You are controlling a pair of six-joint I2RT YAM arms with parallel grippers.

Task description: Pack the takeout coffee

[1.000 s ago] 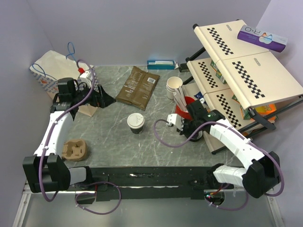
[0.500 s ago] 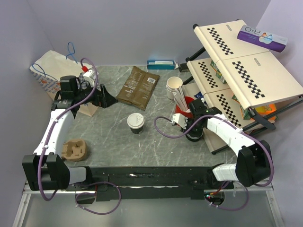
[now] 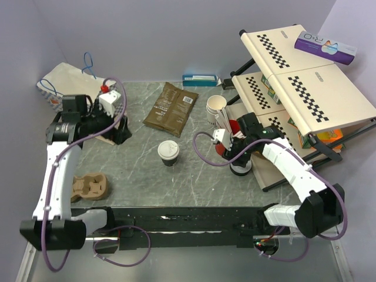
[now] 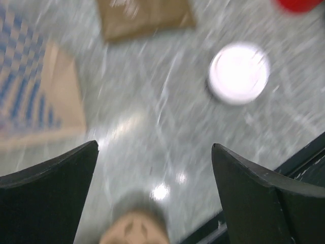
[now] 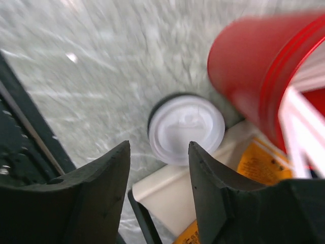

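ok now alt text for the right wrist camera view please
Looking down between the two dark fingers of the open right claw onto a white-lidded cup standing on a grey marble table. A red cup stands close beside it at upper right, and the whole picture is blurred.

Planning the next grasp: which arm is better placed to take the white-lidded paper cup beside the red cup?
Right: the right gripper hangs directly over that white-lidded paper cup, jaws apart; the left gripper is far from it.
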